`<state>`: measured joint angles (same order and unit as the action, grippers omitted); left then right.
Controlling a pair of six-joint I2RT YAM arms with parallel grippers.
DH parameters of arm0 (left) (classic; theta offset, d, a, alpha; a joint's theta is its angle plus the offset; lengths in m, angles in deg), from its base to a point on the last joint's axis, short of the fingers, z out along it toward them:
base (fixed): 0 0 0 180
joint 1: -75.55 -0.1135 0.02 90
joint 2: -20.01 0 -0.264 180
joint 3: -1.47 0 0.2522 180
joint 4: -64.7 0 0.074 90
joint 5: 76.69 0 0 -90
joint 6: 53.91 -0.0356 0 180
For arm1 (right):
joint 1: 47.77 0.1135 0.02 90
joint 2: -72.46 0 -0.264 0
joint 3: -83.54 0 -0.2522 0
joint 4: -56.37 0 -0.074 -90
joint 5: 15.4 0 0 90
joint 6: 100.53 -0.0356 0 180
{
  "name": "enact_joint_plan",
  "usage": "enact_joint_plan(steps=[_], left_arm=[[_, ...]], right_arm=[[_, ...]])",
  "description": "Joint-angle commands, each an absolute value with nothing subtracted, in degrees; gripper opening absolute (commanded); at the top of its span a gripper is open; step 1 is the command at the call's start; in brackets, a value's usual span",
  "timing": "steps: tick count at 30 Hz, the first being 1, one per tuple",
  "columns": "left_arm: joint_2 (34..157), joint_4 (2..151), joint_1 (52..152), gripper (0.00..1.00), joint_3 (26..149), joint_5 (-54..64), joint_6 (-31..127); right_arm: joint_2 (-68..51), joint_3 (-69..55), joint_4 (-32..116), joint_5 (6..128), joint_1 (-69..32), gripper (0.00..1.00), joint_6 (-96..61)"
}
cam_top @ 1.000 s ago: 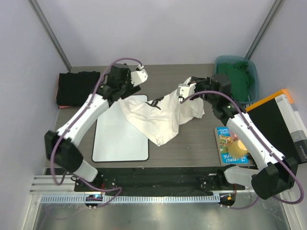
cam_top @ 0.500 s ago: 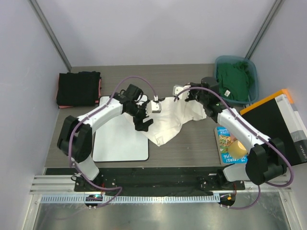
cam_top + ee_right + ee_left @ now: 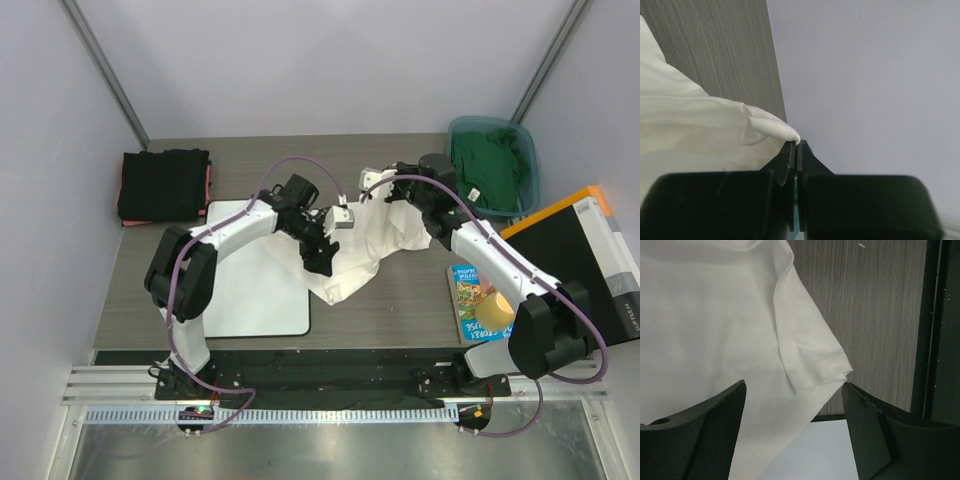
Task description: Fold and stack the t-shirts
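A white t-shirt (image 3: 372, 238) lies crumpled mid-table, its near corner just right of the white board (image 3: 240, 300). My left gripper (image 3: 321, 262) hovers open over that corner. In the left wrist view the shirt's folded corner (image 3: 835, 367) sits between the spread fingers (image 3: 705, 435), which do not clamp it. My right gripper (image 3: 384, 196) is shut on the shirt's far hem, and the hem (image 3: 775, 131) bunches at its closed tips (image 3: 798, 144). Folded black t-shirts (image 3: 160, 185) with a pinkish-red edge (image 3: 207, 184) are stacked at the back left. A green t-shirt (image 3: 492, 165) fills a teal bin (image 3: 528, 150).
A colourful book (image 3: 470, 295) with a yellow object (image 3: 495, 310) on it lies at the right. A black and orange box (image 3: 585, 260) stands beyond it. Walls close in at the back and both sides. A black rail (image 3: 940, 330) marks the table's near edge.
My left arm swung from the back of the board forward and right, over the white shirt's near corner, its jaws narrowing slightly. My right gripper lowered the held hem slightly.
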<state>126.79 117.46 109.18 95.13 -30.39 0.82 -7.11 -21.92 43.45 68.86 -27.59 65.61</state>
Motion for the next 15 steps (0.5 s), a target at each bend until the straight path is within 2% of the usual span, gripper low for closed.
enact_joint_plan(steps=[1, 12, 15], left_arm=[[126.88, 109.31, 112.28, 0.78, 92.14, -24.57, 7.43], [128.46, 100.26, 115.27, 0.76, 86.51, -10.35, 10.07], [129.95, 101.04, 115.97, 0.76, 86.94, -9.54, 9.81]], right_arm=[[-7.96, -18.27, 46.73, 69.24, -27.64, 0.01, 63.74], [-8.84, -16.78, 48.14, 67.4, -28.0, 0.01, 60.75], [-8.76, -16.87, 48.14, 67.04, -28.17, 0.01, 60.66]])
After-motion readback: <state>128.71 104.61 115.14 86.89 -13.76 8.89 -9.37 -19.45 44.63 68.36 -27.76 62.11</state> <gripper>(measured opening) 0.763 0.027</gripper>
